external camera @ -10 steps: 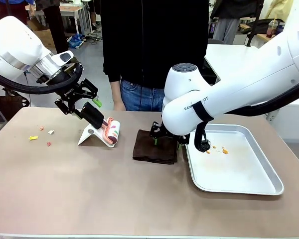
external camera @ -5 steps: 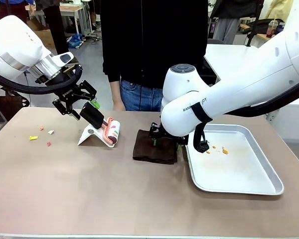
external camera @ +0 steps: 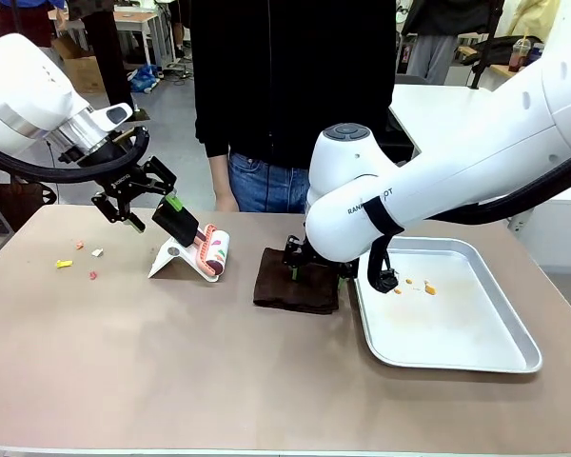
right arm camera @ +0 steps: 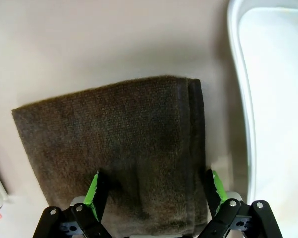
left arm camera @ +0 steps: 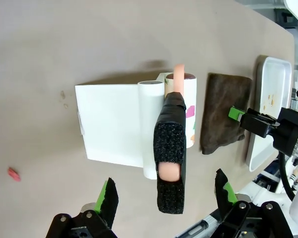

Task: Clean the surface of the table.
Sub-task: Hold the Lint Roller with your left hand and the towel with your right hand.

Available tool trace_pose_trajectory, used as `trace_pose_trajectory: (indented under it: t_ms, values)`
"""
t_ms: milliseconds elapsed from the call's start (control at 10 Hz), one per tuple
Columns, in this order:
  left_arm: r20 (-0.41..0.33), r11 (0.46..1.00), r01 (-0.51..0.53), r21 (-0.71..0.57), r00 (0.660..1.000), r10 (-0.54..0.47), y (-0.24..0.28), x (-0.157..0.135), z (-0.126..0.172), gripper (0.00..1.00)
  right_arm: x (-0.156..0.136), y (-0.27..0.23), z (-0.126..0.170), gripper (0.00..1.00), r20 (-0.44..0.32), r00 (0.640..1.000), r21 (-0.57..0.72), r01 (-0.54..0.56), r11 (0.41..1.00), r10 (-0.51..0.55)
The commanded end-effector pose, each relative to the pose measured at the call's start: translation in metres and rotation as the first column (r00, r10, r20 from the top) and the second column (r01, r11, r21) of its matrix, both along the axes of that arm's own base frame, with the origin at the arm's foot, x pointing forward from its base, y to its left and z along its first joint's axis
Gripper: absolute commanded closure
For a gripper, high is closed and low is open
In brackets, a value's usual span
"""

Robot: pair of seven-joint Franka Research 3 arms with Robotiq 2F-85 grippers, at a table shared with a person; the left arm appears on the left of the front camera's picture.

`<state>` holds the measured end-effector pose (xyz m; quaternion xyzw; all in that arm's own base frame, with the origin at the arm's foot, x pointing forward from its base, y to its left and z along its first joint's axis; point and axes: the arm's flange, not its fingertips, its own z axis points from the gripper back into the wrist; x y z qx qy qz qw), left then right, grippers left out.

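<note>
The beige-brown table (external camera: pixel 171 371) carries a few small crumbs (external camera: pixel 93 275) at its far left. A lint roller with a black handle (external camera: pixel 177 219) leans on a white stand (external camera: pixel 169 259). My left gripper (external camera: pixel 147 208) hangs open just left of that handle. In the left wrist view the handle (left arm camera: pixel 170 153) lies between the wide-apart fingers (left arm camera: pixel 107 199) of my left gripper (left arm camera: pixel 165 198), untouched. My right gripper (external camera: pixel 305 265), mostly hidden behind its own arm, is low over a folded brown cloth (external camera: pixel 295 283). In the right wrist view my right gripper (right arm camera: pixel 155 191) stands open, straddling the cloth (right arm camera: pixel 114 144).
A silver tray (external camera: pixel 476 357) with a few orange bits (external camera: pixel 428 287) lies right of the cloth, its rim (right arm camera: pixel 237 99) close to my right gripper. A person in black stands at the far edge (external camera: pixel 285 95). The near half of the table is free.
My left gripper has drawn back to the left, away from the roller handle, staying open. The right arm has barely moved.
</note>
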<state>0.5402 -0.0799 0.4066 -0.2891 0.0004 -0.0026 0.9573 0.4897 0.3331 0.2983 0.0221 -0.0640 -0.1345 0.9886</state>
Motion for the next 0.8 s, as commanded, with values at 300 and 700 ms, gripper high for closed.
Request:
trace_pose_trajectory:
  t_ms: [300,700]
  values:
    - [0.046,1.000,0.003,-0.030,0.999,-0.002,0.0022,0.0006,-0.0075,0.00,0.0034,0.0114,0.0010,0.00,0.006,1.000,-0.010,0.021,1.000,-0.021]
    - [0.045,0.999,0.012,-0.049,0.999,-0.010,0.0032,0.0003,-0.0082,0.00,0.0037,0.0113,-0.0003,0.00,0.000,1.000,-0.006,0.031,0.999,-0.031]
